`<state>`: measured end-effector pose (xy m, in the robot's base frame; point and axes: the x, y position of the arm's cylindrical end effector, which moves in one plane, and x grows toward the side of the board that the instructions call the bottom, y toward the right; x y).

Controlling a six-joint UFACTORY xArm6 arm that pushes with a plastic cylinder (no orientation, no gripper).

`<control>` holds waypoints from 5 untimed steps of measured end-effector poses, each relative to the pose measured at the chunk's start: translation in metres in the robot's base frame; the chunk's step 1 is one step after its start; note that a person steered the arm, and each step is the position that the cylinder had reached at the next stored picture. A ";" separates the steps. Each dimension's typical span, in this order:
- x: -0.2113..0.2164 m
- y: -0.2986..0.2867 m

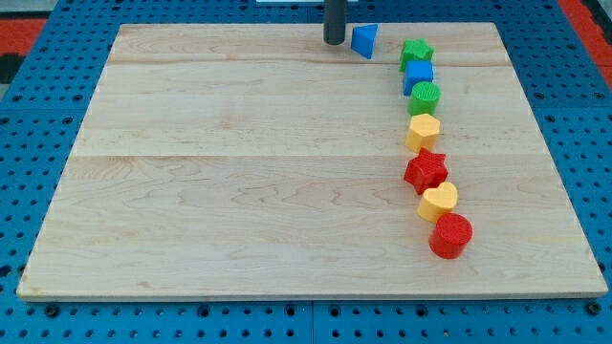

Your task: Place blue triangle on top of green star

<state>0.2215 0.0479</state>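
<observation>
Camera view: pale wooden board [239, 162] fills the frame. Dark rod stands upright at top centre, my tip [334, 42] just left of the blue triangle [364, 40], a wedge pointing lower right. Green star [416, 52] sits near its right. No jaws exist.

Noted on the counter [239, 172]: my tip [334, 43] at the view's top edge, just left of the blue triangle [364, 40], contact not determinable. Just right of the triangle and slightly lower: green star [416, 52], apart from it. Running from the star toward the view's bottom in one slightly curving column, each touching or nearly touching the next: blue cube [418, 75], green cylinder [425, 96], yellow hexagon [424, 131], red star [426, 170], yellow heart [438, 202], red cylinder [450, 235], the last two drifting toward the view's right.
</observation>
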 end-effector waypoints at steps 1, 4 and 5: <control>0.000 0.016; 0.000 0.048; 0.000 0.062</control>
